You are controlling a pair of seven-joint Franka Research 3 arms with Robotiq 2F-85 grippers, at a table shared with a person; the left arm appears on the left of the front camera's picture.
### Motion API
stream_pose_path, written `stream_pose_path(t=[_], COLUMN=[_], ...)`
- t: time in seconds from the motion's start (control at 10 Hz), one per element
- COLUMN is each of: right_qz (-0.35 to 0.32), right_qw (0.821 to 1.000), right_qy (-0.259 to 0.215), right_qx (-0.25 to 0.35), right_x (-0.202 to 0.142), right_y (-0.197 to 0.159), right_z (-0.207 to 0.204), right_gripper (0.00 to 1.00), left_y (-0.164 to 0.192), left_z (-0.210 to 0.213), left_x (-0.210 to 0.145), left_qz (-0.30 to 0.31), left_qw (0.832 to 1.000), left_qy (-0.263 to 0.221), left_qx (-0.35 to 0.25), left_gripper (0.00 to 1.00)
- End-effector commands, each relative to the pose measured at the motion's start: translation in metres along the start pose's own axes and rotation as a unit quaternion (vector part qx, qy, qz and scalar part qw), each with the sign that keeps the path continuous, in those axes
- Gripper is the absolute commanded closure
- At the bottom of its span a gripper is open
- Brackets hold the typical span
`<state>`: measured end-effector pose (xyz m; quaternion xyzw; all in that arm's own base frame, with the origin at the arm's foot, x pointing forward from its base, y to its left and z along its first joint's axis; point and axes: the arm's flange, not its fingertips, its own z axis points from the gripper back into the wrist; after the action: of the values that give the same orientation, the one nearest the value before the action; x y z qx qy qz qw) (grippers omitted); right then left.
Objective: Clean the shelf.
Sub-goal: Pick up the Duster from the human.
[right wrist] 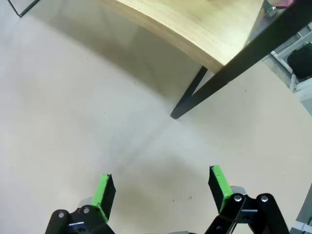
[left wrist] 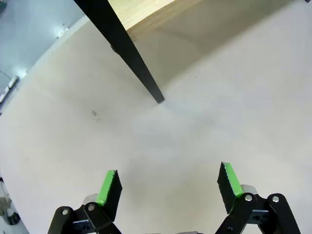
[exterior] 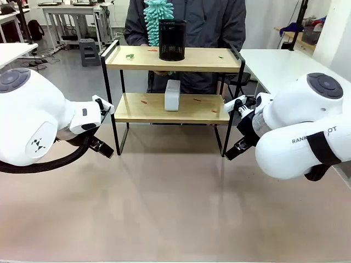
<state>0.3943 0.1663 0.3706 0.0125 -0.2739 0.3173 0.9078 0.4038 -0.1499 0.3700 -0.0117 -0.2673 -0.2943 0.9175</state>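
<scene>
You've got the left gripper [left wrist: 168,183] with its green pads [left wrist: 108,187] spread wide, nothing between them, bare table [left wrist: 219,126] below. A black leg of the shelf [left wrist: 131,53] lands at 12 o'clock and runs off toward 11. The right gripper [right wrist: 163,187] is the same: fingers apart, empty, a shelf leg planted at 12 o'clock and slanting to 2. From the front, the shelf sits at the table's 12 o'clock between both arms. A black mesh cup [exterior: 172,39] is mid top board, a white box [exterior: 173,95] mid lower board, small scraps [exterior: 143,101] on both boards. A person [exterior: 219,22] stands behind, with a teal duster [exterior: 158,19] above the cup.
</scene>
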Motion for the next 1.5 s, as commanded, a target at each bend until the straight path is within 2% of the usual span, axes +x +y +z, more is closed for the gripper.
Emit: stream_pose_path(t=[0.0,0.8,0.9,1.0,1.1,1.2,1.3,1.4], right_qz=[0.0,0.0,-0.047,-0.156,-0.238,-0.3,-0.363,-0.428], right_qw=[1.0,1.0,0.997,0.987,0.965,0.939,0.908,0.869], right_qy=[0.0,0.0,-0.022,-0.032,-0.097,-0.144,-0.171,-0.199], right_qx=[0.0,0.0,0.052,0.027,0.046,0.089,0.125,0.148], right_x=[0.0,0.0,0.006,-0.006,-0.037,-0.075,-0.116,-0.16], right_y=[0.0,0.0,0.002,-0.01,-0.032,-0.058,-0.089,-0.121], right_z=[0.0,0.0,0.052,0.142,0.212,0.261,0.288,0.297], right_gripper=[0.0,0.0,0.0,0.0,0.0,0.0,0.0,0.0], left_y=[0.0,0.0,0.002,0.01,0.027,0.051,0.08,0.119], left_z=[0.0,0.0,0.042,0.117,0.168,0.199,0.211,0.21], left_x=[0.0,0.0,0.007,-0.007,-0.031,-0.056,-0.082,-0.113], left_qz=[0.0,0.0,0.035,0.103,0.14,0.174,0.218,0.277], left_qw=[1.0,1.0,0.999,0.995,0.989,0.979,0.962,0.929], left_qy=[0.0,0.0,-0.016,0.008,-0.026,-0.042,-0.063,-0.106], left_qx=[0.0,0.0,0.006,-0.006,-0.04,-0.101,-0.15,-0.221], left_gripper=[0.0,0.0,0.0,0.0,0.0,0.0,0.0,0.0])
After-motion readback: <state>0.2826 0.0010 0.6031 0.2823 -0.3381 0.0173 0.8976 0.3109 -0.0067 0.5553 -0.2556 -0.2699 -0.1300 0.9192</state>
